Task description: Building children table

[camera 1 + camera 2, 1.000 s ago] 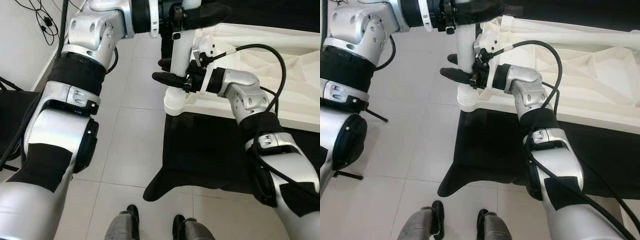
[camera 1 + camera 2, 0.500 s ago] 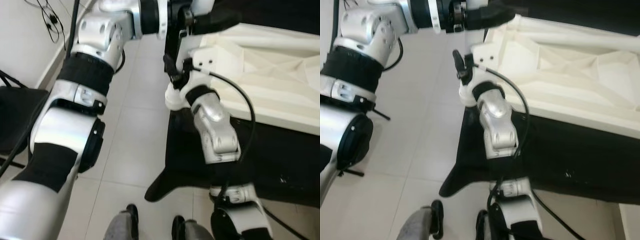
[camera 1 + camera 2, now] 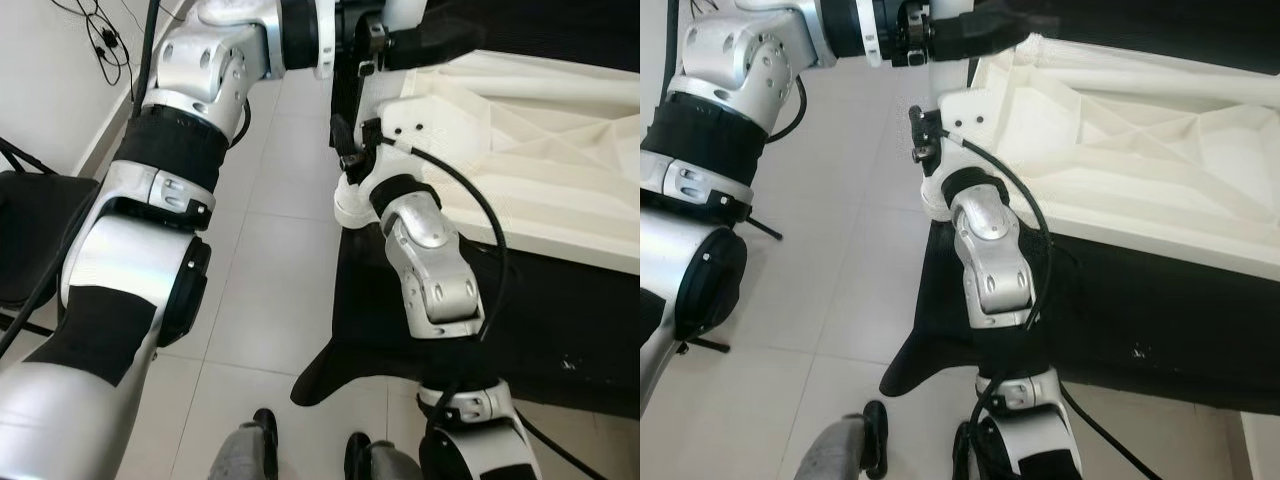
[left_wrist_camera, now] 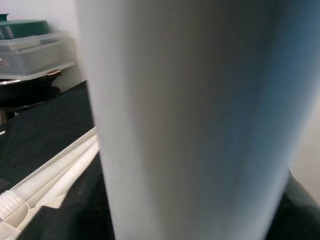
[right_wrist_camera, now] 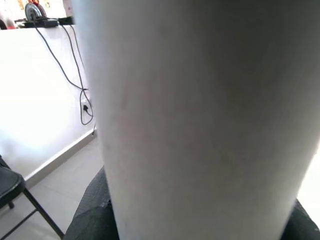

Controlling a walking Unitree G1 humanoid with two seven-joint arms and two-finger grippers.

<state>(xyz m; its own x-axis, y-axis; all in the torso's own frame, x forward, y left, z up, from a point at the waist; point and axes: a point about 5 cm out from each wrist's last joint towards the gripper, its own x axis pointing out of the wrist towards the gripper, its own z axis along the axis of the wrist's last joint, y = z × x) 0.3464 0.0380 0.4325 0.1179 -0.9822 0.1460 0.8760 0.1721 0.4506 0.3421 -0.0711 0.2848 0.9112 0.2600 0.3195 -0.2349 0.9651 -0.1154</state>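
White table leg [image 4: 190, 120] fills most of both wrist views.

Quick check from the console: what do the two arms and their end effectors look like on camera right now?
Both arms have silver metal shells with black joint bands and black padded sections. The left arm is bulky, with a white ring near its wrist. The right arm has a black cable looping from forearm to wrist. The left end effector and the right end effector are black.
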